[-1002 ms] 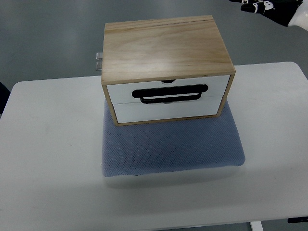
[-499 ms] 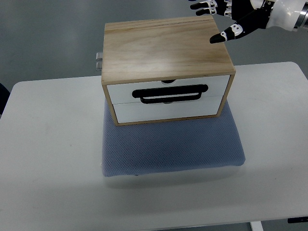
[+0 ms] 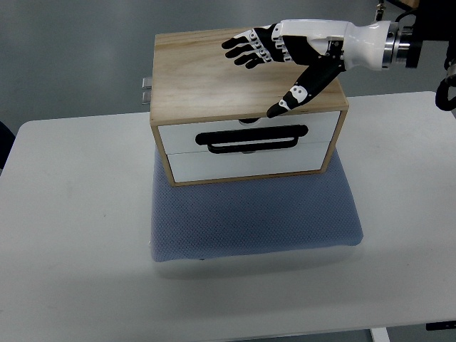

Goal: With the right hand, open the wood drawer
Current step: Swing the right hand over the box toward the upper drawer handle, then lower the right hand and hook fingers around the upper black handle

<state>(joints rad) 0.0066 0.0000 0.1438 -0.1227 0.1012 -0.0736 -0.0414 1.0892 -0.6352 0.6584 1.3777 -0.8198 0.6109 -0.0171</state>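
Right hand [image 3: 285,53]: seen reaching in from the picture's right edge, over the top of the wooden box; nothing is held.
Fingers [image 3: 246,48]: spread and relaxed, stretched toward the picture's left above the box lid; black fingertips with white joints are seen.
Thumb [image 3: 298,92]: angled down toward the front edge of the box, its tip just above the upper drawer front; contact with the wood cannot be told.
Wrist and forearm [image 3: 370,46]: white shell with a metal ring, leading off the right edge of the picture.
Wood drawer box [image 3: 214,75]: a light plywood box, set upright on the blue pad, its front turned toward the robot's side.
Upper drawer [image 3: 178,135]: white front, seen flush with the box frame, so it is closed.
Lower drawer [image 3: 192,165]: white front, also flush and closed.
Handle [image 3: 253,138]: a black elongated loop lying across the seam between the two drawer fronts; it is not touched by the hand.
Metal fitting [image 3: 146,90]: a small grey part sticking out at the box's left side, near its back.
Blue pad [image 3: 256,221]: a textured mesh cushion under the box, extending forward of it toward the camera.
Table [image 3: 71,242]: a white top with rounded corners, carrying the pad and the box.
Floor [image 3: 71,50]: grey, seen beyond the far edge of the table.
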